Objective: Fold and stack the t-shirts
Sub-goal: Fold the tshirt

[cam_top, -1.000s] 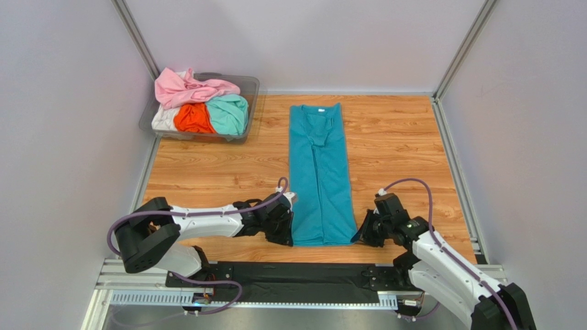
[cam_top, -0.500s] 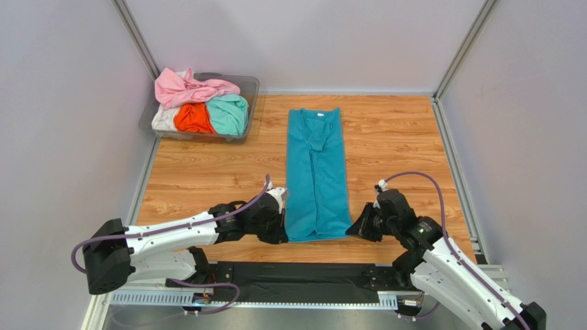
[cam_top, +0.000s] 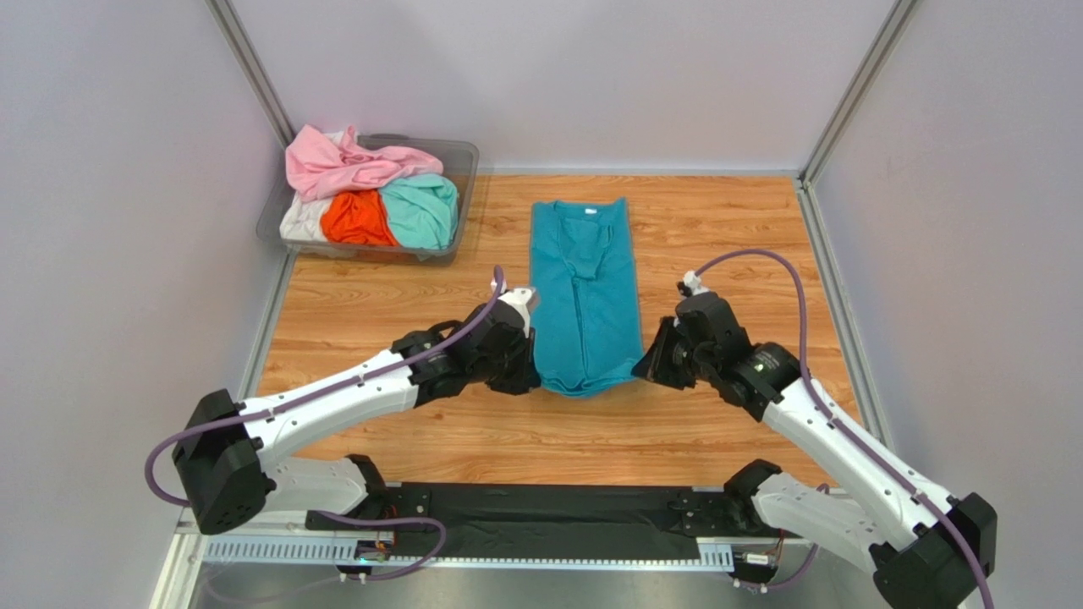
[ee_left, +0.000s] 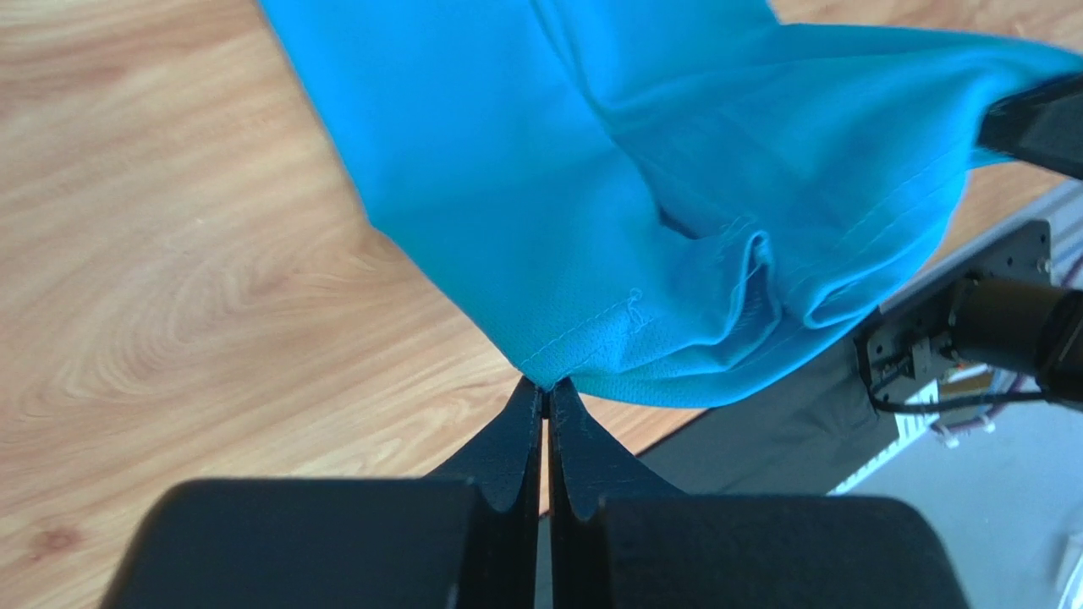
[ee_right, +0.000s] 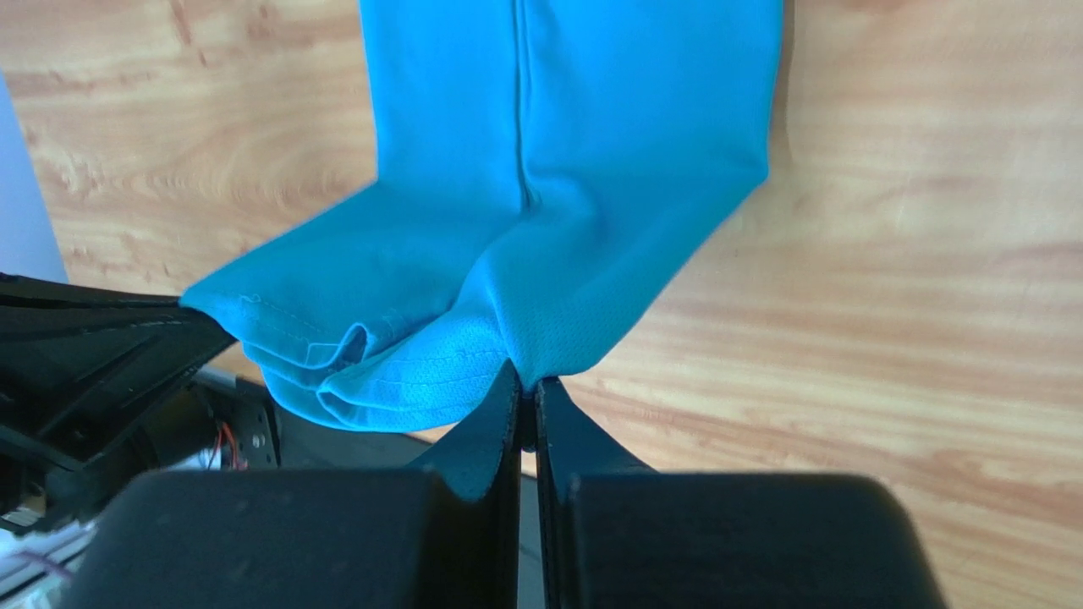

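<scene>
Table (cam_top: 737, 254) holds the shirt (cam_top: 585, 267); left gripper (cam_top: 534, 371) and right gripper (cam_top: 640, 368) pinch its raised hem; half-fold seemingly underway; next, lay hem on collar.

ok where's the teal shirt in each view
top external: teal t-shirt lies lengthwise at the centre of the wooden table.
left wrist: fills the upper middle and right, corner pinched in the left gripper.
right wrist: upper centre, corner pinched in the right gripper.
shared landmark: the stitched hem, nearest the arms.
</scene>
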Motion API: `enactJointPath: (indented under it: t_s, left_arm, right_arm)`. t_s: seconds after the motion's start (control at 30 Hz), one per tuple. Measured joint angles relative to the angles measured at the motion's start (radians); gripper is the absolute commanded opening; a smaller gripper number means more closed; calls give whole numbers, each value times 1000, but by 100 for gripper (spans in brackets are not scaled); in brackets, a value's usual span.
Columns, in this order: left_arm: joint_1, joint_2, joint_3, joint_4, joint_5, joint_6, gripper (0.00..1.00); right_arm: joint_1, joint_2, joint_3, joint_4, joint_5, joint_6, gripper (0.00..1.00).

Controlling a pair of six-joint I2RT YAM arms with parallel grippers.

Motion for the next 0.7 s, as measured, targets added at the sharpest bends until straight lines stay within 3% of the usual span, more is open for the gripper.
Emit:
enactJointPath:
  t_s: [0.4, 0.7]
  left_arm:
    - [175, 159, 171, -6, 13, 82, 0]
    - [285, 303, 285, 1, 76, 131, 0]
  right_arm:
    - [-92, 259, 204, 54, 84, -109, 0]
    - [-205, 436, 303, 103, 11, -152, 0]
